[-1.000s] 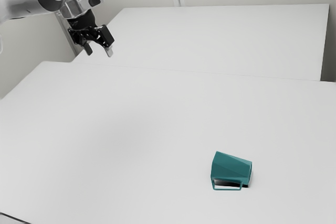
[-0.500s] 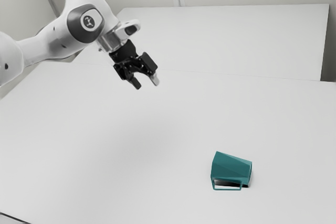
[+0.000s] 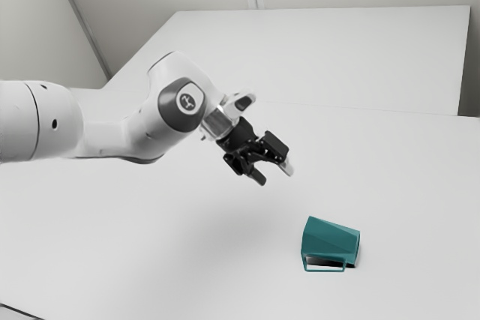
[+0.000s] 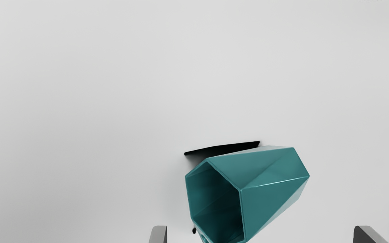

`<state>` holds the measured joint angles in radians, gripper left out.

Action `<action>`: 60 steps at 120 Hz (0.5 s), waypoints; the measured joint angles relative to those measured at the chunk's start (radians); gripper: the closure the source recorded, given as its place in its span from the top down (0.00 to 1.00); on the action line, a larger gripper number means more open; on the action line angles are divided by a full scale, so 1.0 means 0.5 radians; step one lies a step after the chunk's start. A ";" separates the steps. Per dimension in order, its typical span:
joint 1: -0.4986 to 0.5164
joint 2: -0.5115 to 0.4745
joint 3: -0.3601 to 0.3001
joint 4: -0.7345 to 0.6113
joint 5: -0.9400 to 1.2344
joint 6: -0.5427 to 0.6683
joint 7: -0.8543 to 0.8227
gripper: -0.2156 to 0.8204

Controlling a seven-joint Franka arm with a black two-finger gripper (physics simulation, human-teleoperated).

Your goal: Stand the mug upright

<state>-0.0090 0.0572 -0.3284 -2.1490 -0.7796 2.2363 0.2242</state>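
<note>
You will find the mug (image 3: pixel 330 239), at five o'clock from the gripper (image 3: pixel 274 173) in the exterior view, smooth and glossy on its flat facets, with a bright sheen along one edge; ceramic or plastic, you cannot tell. The table (image 3: pixel 135 245) presents to you as smooth and matt. The arm (image 3: pixel 112 129), entering from nine o'clock, has a smooth, plastic-looking shell with a soft sheen. Note the metallic collar (image 3: pixel 220 121), the gripper's dark satin body, and smooth, metal-looking fingertips (image 4: pixel 158 235).

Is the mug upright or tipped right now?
Tipped. The mug lies on its side on the table, its open mouth facing sideways in the wrist view.
</note>
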 joint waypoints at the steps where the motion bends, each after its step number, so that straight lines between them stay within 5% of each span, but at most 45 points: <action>1: 0.000 0.007 -0.003 -0.005 -0.018 0.007 0.006 0.79; 60: 0.037 0.167 -0.216 -0.190 -0.534 0.177 0.446 0.79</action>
<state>0.0095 0.1406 -0.4367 -2.2439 -1.0467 2.3250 0.4469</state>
